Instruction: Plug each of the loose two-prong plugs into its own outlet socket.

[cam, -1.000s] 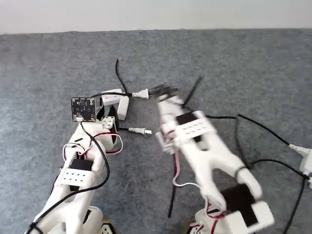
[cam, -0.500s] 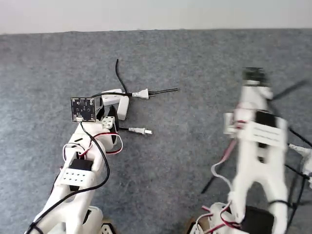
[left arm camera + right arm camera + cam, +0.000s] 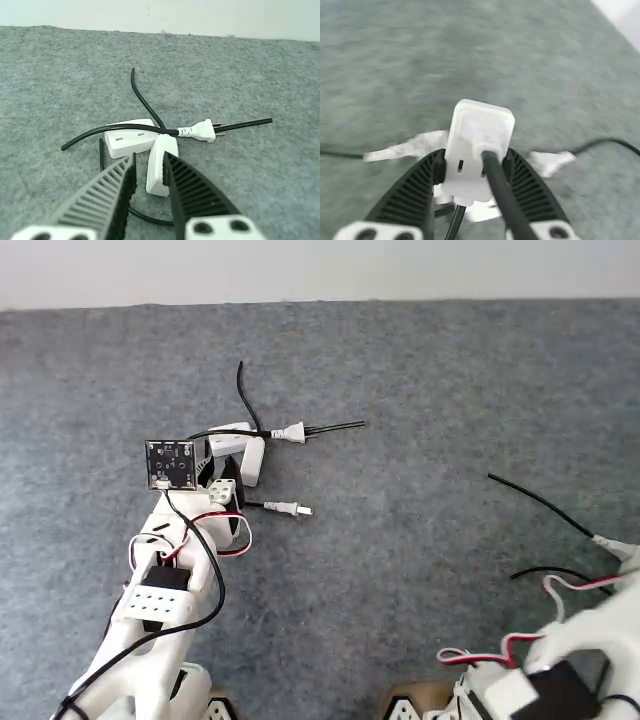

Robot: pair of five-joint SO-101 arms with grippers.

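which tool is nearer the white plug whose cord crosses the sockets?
Left. The left tool hovers at the sockets, just short of the white plug; the right tool, gripping a socket block, sits at the high view's lower right.

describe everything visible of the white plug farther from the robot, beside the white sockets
The white plug looks like moulded plastic: a flattish body narrowing to a collar where its black cord enters, with two metal prongs. It lies flat and unplugged on the grey carpet, prongs pointing away from the white sockets, while its cord runs back over them. Another black cord end lies beyond the prongs. The left gripper is short of it, not touching.
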